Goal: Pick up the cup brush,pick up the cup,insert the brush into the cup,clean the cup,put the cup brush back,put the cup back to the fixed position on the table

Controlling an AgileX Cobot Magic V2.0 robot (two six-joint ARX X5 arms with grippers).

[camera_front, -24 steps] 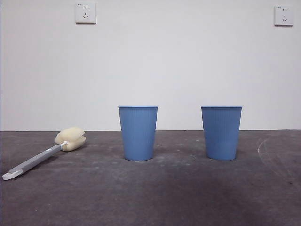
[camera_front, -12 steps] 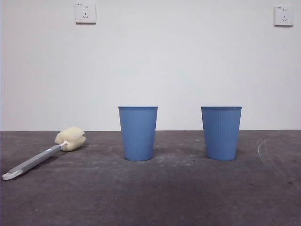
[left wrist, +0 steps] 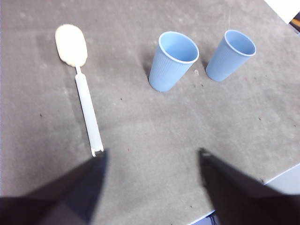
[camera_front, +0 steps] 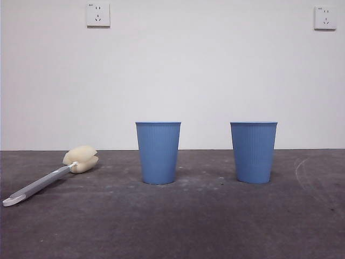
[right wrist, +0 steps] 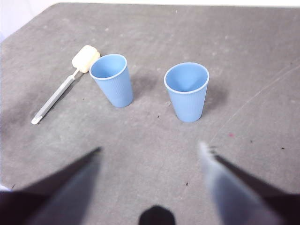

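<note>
Cups are seen standing upright on the table [camera_front: 172,226]: two identical blue ribbed ones, well apart from each other, mouths up and empty as far as both wrist views show. In the front view one cup [camera_front: 158,152] stands near the middle and the other cup [camera_front: 254,152] at its 3 o'clock. The cup brush [camera_front: 51,175] lies flat on the table at about 9 o'clock of the middle cup, apart from it, with its cream sponge head (the end farther from the camera) pointed toward the back wall and its white-tipped handle end toward the front edge. Two wall sockets [camera_front: 98,14] are seen high on the white wall behind.

Nothing is held by either arm. The left gripper [left wrist: 152,161] is seen above the table with its jaws spread apart, the white handle tip of the cup brush [left wrist: 86,105] lying just beside one jaw. The right gripper [right wrist: 150,157] is likewise held above the table with jaws spread apart, both cups lying beyond it, untouched
</note>
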